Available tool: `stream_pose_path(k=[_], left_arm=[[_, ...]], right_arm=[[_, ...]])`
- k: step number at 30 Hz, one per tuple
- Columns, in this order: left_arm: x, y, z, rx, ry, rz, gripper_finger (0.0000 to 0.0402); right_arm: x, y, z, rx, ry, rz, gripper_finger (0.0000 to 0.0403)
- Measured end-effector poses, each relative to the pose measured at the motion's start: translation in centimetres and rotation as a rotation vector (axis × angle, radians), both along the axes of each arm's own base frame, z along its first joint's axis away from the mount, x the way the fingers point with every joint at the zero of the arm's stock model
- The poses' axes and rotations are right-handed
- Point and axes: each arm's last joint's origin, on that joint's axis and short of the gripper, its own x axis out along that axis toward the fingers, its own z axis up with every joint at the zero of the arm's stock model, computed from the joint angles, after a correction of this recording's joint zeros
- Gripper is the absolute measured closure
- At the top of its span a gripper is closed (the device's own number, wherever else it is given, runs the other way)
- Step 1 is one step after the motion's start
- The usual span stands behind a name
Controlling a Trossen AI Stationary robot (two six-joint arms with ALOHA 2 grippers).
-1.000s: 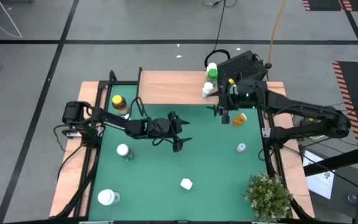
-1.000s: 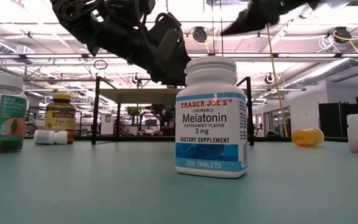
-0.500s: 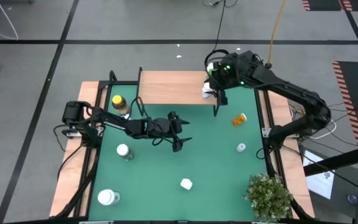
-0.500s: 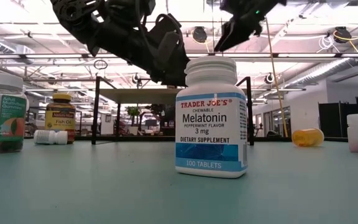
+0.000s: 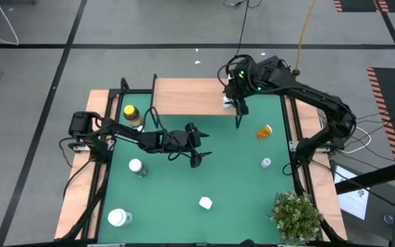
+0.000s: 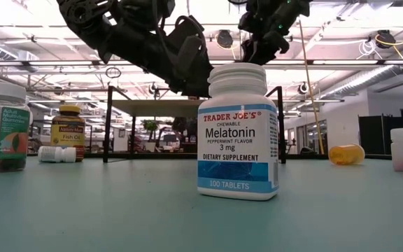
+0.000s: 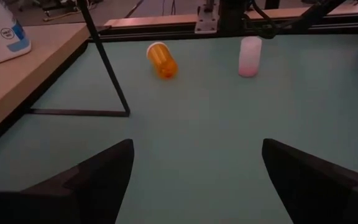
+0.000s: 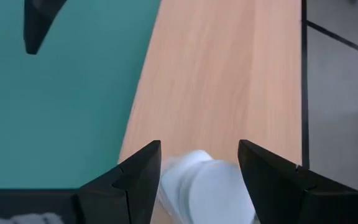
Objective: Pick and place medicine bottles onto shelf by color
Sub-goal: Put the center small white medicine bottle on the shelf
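While the right arm reaches over the far end of the table, the scene stands thus:

Shelf [image 5: 190, 96]: a light-wood board on black legs at the far edge of the green mat [image 5: 184, 178]; a white bottle [image 5: 228, 101] stands at its right end, and in the right wrist view a white cap [image 8: 210, 193] shows between the fingers, over the wood.

Right gripper [image 5: 239, 110]: above the shelf's right end, fingers spread on either side of that white cap; contact with it cannot be told.

Amber bottle [image 5: 263, 130]: on its side on the mat, near the right gripper, off the shelf.

Small white bottle [image 5: 266, 162]: upright on the mat, near the right rim.

Yellow-capped bottle [image 5: 132, 113]: upright just left of the shelf.

Melatonin bottle [image 6: 238, 133]: upright near the mat's front middle, filling the low view and hiding part of the shelf behind it.

White-capped bottle [image 5: 137, 167]: on the mat, left of centre, near the left arm.

Large white-lidded jar [image 5: 119, 218]: at the front left corner.

Left gripper [image 5: 197, 145]: hovering over the mat's middle, fingers wide apart, holding nothing.

Potted plant [image 5: 297, 216]: at the front right corner.
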Motion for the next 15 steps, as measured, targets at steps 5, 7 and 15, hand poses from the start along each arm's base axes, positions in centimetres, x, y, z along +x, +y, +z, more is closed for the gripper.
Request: stream_pose_path(k=[5, 7, 15], left_arm=[[-0.06, 0.0, -0.14, -0.016, 0.013, 0.007, 0.0046], [-0.11, 0.0, -0.25, -0.017, 0.025, 0.008, 0.0046], [-0.18, 0.0, -0.43, -0.029, 0.043, 0.013, 0.0046]], right_arm=[[-0.36, -0.6, 0.07, 0.007, -0.007, -0.035, 0.0195], [-0.55, -0.88, 0.07, 0.017, -0.01, -0.057, 0.0195], [-0.85, -0.95, -0.11, 0.063, 0.006, -0.106, 0.0195]])
